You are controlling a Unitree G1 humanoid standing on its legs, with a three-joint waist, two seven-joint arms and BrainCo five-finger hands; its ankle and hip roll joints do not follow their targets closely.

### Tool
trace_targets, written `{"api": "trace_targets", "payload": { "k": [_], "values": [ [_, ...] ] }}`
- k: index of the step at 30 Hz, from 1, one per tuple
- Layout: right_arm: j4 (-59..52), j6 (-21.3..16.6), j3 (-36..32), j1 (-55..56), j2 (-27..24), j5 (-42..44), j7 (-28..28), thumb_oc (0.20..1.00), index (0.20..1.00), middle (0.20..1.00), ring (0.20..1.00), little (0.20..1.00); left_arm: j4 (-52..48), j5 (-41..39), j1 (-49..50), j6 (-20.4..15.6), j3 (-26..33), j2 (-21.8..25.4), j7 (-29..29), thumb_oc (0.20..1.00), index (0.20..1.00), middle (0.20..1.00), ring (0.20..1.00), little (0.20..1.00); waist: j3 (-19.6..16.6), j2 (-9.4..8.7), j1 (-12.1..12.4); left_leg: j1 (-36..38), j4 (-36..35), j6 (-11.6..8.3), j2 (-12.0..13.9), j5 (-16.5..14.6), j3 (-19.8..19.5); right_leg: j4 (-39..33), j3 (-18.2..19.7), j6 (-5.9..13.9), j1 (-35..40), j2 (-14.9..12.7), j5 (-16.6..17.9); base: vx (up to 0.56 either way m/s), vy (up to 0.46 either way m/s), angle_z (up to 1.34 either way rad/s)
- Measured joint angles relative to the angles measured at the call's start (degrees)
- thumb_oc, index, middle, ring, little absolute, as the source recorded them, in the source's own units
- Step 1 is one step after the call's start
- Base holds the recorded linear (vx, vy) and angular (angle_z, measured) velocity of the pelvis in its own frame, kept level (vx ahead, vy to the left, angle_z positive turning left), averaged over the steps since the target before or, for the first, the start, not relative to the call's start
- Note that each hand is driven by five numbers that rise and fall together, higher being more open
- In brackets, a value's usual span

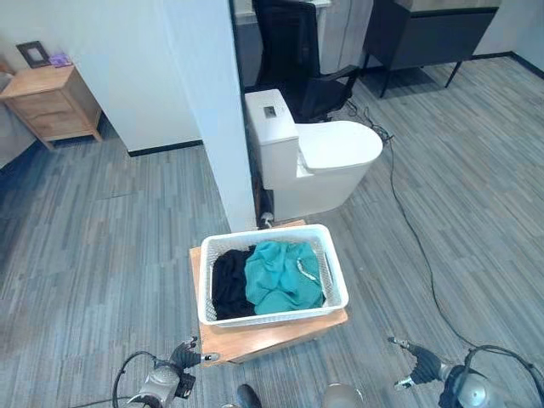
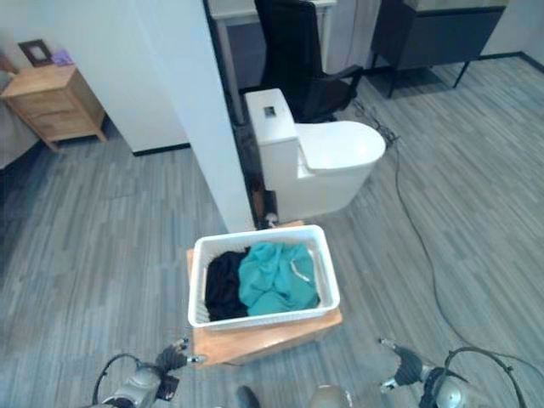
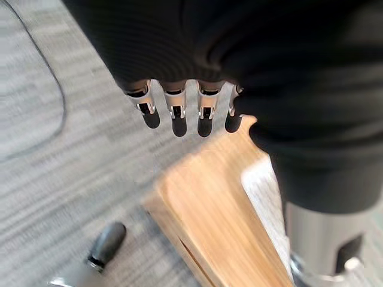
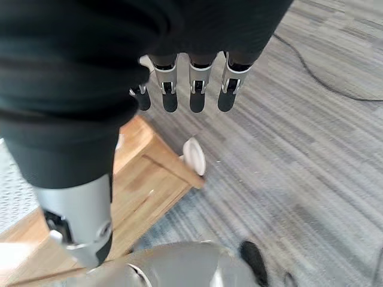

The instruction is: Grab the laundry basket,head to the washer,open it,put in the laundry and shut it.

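A white laundry basket (image 1: pixel 333 270) stands on a low wooden stand (image 1: pixel 255 340) just ahead of me. Inside it a black garment (image 1: pixel 228 285) lies on the left and a teal garment (image 1: pixel 283 274) on the right. My left hand (image 1: pixel 189 353) hangs open at the stand's near left corner, below the basket, holding nothing. Its straight fingers (image 3: pixel 173 113) point past the wooden stand (image 3: pixel 215 209). My right hand (image 1: pixel 415 359) hovers open over the floor to the right of the stand, apart from the basket. Its fingers (image 4: pixel 197 89) are straight, with the stand's corner (image 4: pixel 149 176) beside them.
Behind the basket a white toilet (image 1: pixel 319 153) stands against a white wall's end (image 1: pixel 208 102). A black office chair (image 1: pixel 297 51) and a dark cabinet (image 1: pixel 425 34) are farther back. A wooden nightstand (image 1: pixel 51 102) sits far left. A cable (image 1: pixel 408 221) runs across the floor on the right.
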Motion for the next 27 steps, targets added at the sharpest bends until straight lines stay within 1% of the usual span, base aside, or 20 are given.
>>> {"api": "trace_targets", "payload": {
  "k": [1, 2, 3, 4, 5, 6, 7, 8, 9, 10, 11, 12, 14, 16, 18, 20, 21, 24, 25, 27],
  "values": [
    [-0.03, 0.06, -1.54, 0.89, 0.46, 0.12, -0.48, 1.0, 1.0, 1.0, 1.0, 1.0, -0.02, -0.2, 0.84, 0.11, 0.01, -0.05, 0.04, 1.0, 1.0, 1.0, 1.0, 1.0, 0.12, 0.07, -0.88, 0.5, -0.22, 0.54, -0.03, -0.41, -0.84, 1.12, 2.86, 0.66, -0.8, 1.4, -1.67, 0.0, -0.037, 0.24],
    [-0.59, 0.15, -2.1, 2.05, 0.42, 0.45, -0.9, 1.0, 1.0, 1.0, 1.0, 1.0, -0.02, -0.24, 1.21, 0.06, 0.05, -0.02, 0.0, 1.0, 1.0, 1.0, 1.0, 1.0, -0.4, 0.84, -0.99, 0.61, -0.12, 0.29, -0.01, -0.25, -1.46, -0.91, 4.92, 1.13, -1.08, 2.81, -2.29, 0.08, -0.088, 0.28],
    [-0.86, 0.15, -2.02, 3.08, 0.87, 1.74, -0.87, 1.0, 1.0, 1.0, 1.0, 1.0, -0.45, -0.29, 1.18, -0.04, -0.06, 0.31, 0.18, 1.0, 1.0, 1.0, 1.0, 1.0, -0.22, 0.04, -1.01, 0.34, -0.11, 0.25, 0.09, -0.29, -1.15, -2.42, 5.49, -0.48, -2.89, 3.92, -3.38, 0.1, -0.075, 0.13],
    [-1.25, 0.14, -3.15, 3.58, 2.44, 3.21, -0.66, 1.0, 1.0, 1.0, 1.0, 1.0, -0.53, -0.78, 0.69, -0.07, 0.99, 0.91, 0.31, 1.0, 1.0, 1.0, 1.0, 1.0, 0.53, 0.04, -0.65, 0.32, -0.14, -0.35, 0.65, -0.59, -1.24, -6.34, 5.74, -1.22, -4.19, 5.64, -3.91, 0.12, -0.121, -0.05],
    [-2.06, 0.12, -4.88, 4.83, 3.65, 5.51, -0.48, 1.0, 1.0, 1.0, 1.0, 1.0, -0.71, -2.26, 0.2, -0.12, 2.74, 0.99, 0.42, 1.0, 1.0, 1.0, 1.0, 1.0, 1.29, -0.77, -0.26, 0.06, -0.11, -0.79, 0.74, -0.75, -1.51, -13.91, 2.9, -0.37, -4.34, 5.71, -3.02, -0.01, -0.217, 0.17],
    [-1.74, 1.02, -6.0, 6.79, 4.36, 7.25, -0.02, 1.0, 1.0, 1.0, 1.0, 1.0, -0.81, -2.52, 0.48, -0.1, 3.6, 1.16, 0.47, 1.0, 1.0, 1.0, 1.0, 1.0, 1.3, -1.98, -0.53, -0.29, 0.52, -0.93, 0.57, -0.67, -2.31, -22.5, 1.21, 1.15, -4.27, 5.04, 0.36, -0.02, -0.22, 0.3],
    [-1.28, 1.47, -6.27, 7.91, 4.51, 7.88, 0.69, 1.0, 1.0, 1.0, 1.0, 1.0, -0.94, -2.47, 0.97, -0.09, 3.55, 1.34, 0.37, 1.0, 1.0, 1.0, 1.0, 1.0, 1.32, -2.82, -0.32, -0.27, 1.02, -1.17, 0.58, -0.57, -2.63, -25.76, 0.67, 0.99, -4.06, 5.09, 2.8, -0.06, -0.215, 0.41],
    [-0.78, 1.66, -6.96, 9.68, 4.97, 8.75, 1.45, 1.0, 1.0, 1.0, 1.0, 1.0, -1.19, -2.47, 1.13, -0.11, 3.56, 1.33, 0.32, 1.0, 1.0, 1.0, 1.0, 1.0, 1.42, -3.47, -0.33, -0.42, 1.73, -1.62, 0.96, -0.85, -3.08, -26.99, 0.71, 0.2, -2.96, 4.87, 4.68, 0.0, -0.17, 0.5],
    [0.7, 2.08, -7.36, 11.7, 5.8, 9.33, 2.27, 1.0, 1.0, 1.0, 1.0, 1.0, -1.19, -2.46, 1.34, -0.15, 3.55, 1.4, 0.3, 1.0, 1.0, 1.0, 1.0, 1.0, 0.99, -4.39, -0.12, -0.1, 2.76, -2.3, 1.25, -1.21, -4.75, -29.37, 0.62, -0.53, -0.48, 5.18, 8.87, 0.01, -0.17, 0.49],
    [4.47, 2.54, -7.36, 11.67, 6.15, 10.14, 3.17, 1.0, 1.0, 1.0, 1.0, 1.0, -0.56, -2.45, 1.76, -0.07, 3.49, 1.15, -0.08, 1.0, 1.0, 1.0, 1.0, 1.0, 0.93, -4.28, 0.03, 0.76, 2.81, -3.33, 2.73, -1.02, -5.29, -31.97, -0.18, -2.37, 1.59, 6.87, 10.42, 0.04, -0.165, 0.38],
    [6.59, 3.34, -7.65, 11.69, 6.31, 10.13, 3.6, 1.0, 1.0, 1.0, 1.0, 1.0, -0.49, -2.45, 2.42, 0.05, 3.64, 1.24, -0.24, 1.0, 1.0, 1.0, 1.0, 1.0, 0.72, -3.93, 0.33, 1.03, 3.0, -4.1, 3.91, -1.12, -5.4, -35.04, -0.93, -2.77, 3.67, 8.4, 10.7, 0.05, -0.113, 0.02],
    [7.26, 3.96, -9.25, 12.43, 6.23, 10.19, 4.42, 1.0, 1.0, 1.0, 1.0, 1.0, -0.87, -2.45, 3.1, 0.09, 3.97, 1.37, -0.48, 1.0, 1.0, 1.0, 1.0, 1.0, 0.86, -3.11, 1.19, 1.45, 3.08, -4.93, 5.31, -1.18, -5.47, -37.4, -1.44, -3.76, 5.38, 10.14, 11.61, 0.06, -0.161, -0.01],
    [9.9, 3.97, -12.94, 13.52, 6.31, 12.06, 5.38, 1.0, 1.0, 1.0, 1.0, 1.0, -1.15, -2.47, 3.83, 0.09, 4.97, 1.56, -1.42, 1.0, 1.0, 1.0, 1.0, 1.0, 0.52, -1.44, 1.37, 1.48, 2.95, -6.11, 7.02, -1.05, -5.85, -39.93, -2.58, -4.05, 7.29, 12.0, 11.81, 0.02, -0.131, 0.06],
    [12.73, 5.0, -17.39, 13.63, 5.6, 17.32, 6.6, 1.0, 1.0, 1.0, 1.0, 1.0, -1.66, -2.6, 4.97, 0.38, 6.43, 2.82, -2.22, 1.0, 1.0, 1.0, 1.0, 1.0, -0.32, 0.08, 1.43, 1.4, 4.02, -7.11, 8.66, -1.54, -5.88, -41.56, -2.95, -4.57, 8.48, 13.63, 11.87, 0.02, -0.113, 0.03],
    [11.62, 5.15, -19.88, 15.62, 4.76, 22.09, 8.43, 1.0, 1.0, 1.0, 1.0, 1.0, -4.74, -2.64, 5.67, 0.71, 6.73, 4.73, -2.82, 1.0, 1.0, 1.0, 1.0, 1.0, -0.97, 1.2, 1.36, 1.23, 4.13, -7.34, 9.3, -1.52, -6.75, -41.83, -3.71, -5.11, 8.96, 14.23, 11.53, 0.02, -0.072, 0.13],
    [10.24, 5.29, -20.25, 16.94, 3.41, 24.32, 10.05, 1.0, 1.0, 1.0, 1.0, 1.0, -7.29, -3.31, 6.1, 0.77, 7.02, 6.11, -3.13, 1.0, 1.0, 1.0, 1.0, 1.0, -1.39, 1.92, 1.3, 1.06, 4.26, -7.4, 9.65, -1.49, -6.9, -41.63, -3.81, -5.43, 8.84, 14.51, 11.34, 0.03, -0.075, 0.08],
    [6.71, 5.4, -22.38, 20.71, 2.01, 27.68, 12.95, 1.0, 1.0, 1.0, 1.0, 1.0, -12.87, -3.9, 7.69, 0.93, 6.94, 8.5, -4.53, 1.0, 1.0, 1.0, 1.0, 1.0, -1.68, 2.45, 1.31, 0.64, 4.35, -7.55, 9.8, -1.55, -7.15, -41.71, -4.12, -5.44, 8.74, 14.59, 11.33, 0.03, -0.057, 0.05],
    [0.84, 6.89, -25.95, 26.23, -0.01, 30.55, 15.99, 1.0, 1.0, 1.0, 1.0, 1.0, -18.86, -4.31, 9.55, 1.2, 7.76, 12.1, -5.62, 1.0, 1.0, 1.0, 1.0, 1.0, -1.68, 2.53, 1.12, 0.67, 4.23, -7.76, 9.79, -1.67, -7.18, -41.63, -4.15, -5.44, 8.74, 14.55, 11.33, 0.04, -0.037, 0.02],
    [-7.11, 7.91, -30.02, 33.02, -1.68, 33.61, 18.74, 1.0, 1.0, 1.0, 1.0, 1.0, -24.11, -4.33, 12.49, 0.99, 8.51, 15.77, -6.84, 1.0, 1.0, 1.0, 1.0, 1.0, -1.72, 2.43, 0.49, 0.66, 4.2, -7.94, 9.62, -1.81, -7.25, -41.56, -4.12, -5.42, 8.75, 14.33, 11.34, 0.05, -0.018, 0.01],
    [-9.32, 9.11, -31.64, 34.77, -2.2, 36.61, 20.51, 1.0, 1.0, 1.0, 1.0, 1.0, -24.74, -4.33, 13.55, 1.36, 9.03, 18.33, -6.96, 1.0, 1.0, 1.0, 1.0, 1.0, -2.04, 1.78, -0.44, 0.73, 3.91, -7.93, 9.51, -1.82, -7.19, -41.52, -4.01, -5.41, 8.65, 14.28, 11.35, 0.05, -0.016, 0.0]
  ]
}}
